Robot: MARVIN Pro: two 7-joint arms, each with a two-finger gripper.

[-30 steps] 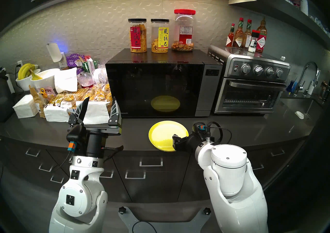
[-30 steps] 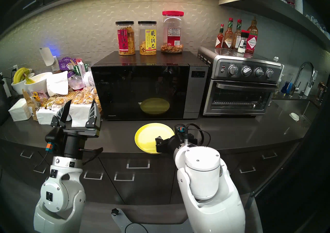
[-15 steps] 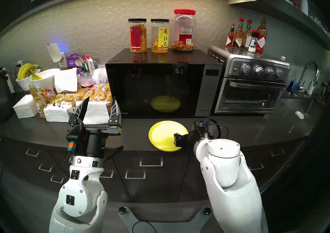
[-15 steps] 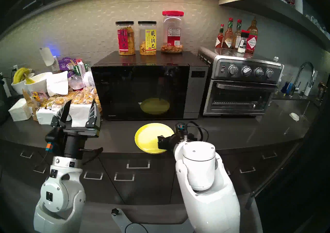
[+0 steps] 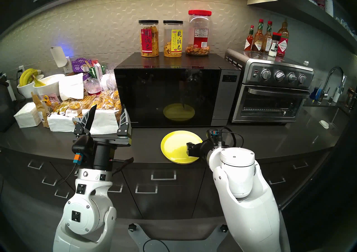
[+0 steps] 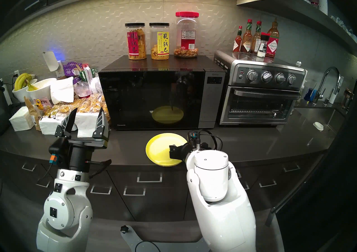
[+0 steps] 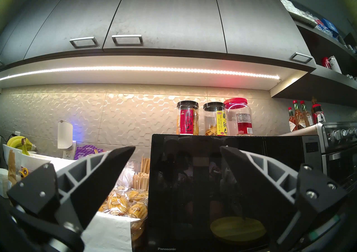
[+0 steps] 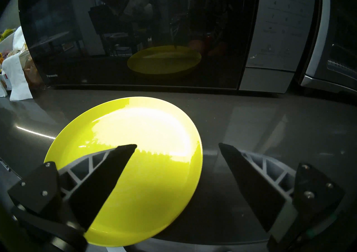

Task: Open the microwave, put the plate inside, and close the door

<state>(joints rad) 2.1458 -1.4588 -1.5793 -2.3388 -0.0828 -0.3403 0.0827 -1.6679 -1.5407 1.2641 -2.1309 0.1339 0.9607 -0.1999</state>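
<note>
1. Sitting on the dark counter (image 5: 251, 135): big black microwave (image 5: 226, 99), long side running left to right, front facing the robot.
2. Shut flat on the front: shiny black door (image 5: 166, 95), small word "Panasonic" (image 5: 134, 122) at the low left corner, yellow reflection low in the glass.
3. Standing just to the right: steel toaster oven (image 5: 270, 91) with four knobs, bottles (image 5: 266, 37) reading "TABASCO" on top.
4. Lying flat on the counter, right in front of the door: round yellow plate (image 8: 135, 168), nothing on it, near edge sticking out a little past the counter's front.
5. Standing on top of the microwave: three clear jars (image 5: 173, 37), two with black lids and Chinese writing, one with a red lid, snacks nearly filling the left one, low inside the other two.
6. Resting far left: white bowls (image 5: 38, 87) with bananas inside.
7. Hanging over the plate's right edge: right gripper (image 8: 177, 146), fingers spread wide, holding nothing, left finger (image 8: 108, 178) above the plate.
8. Pointing up and forward by the door's left edge: left gripper (image 7: 177, 147), spread wide too, holding nothing.
</note>
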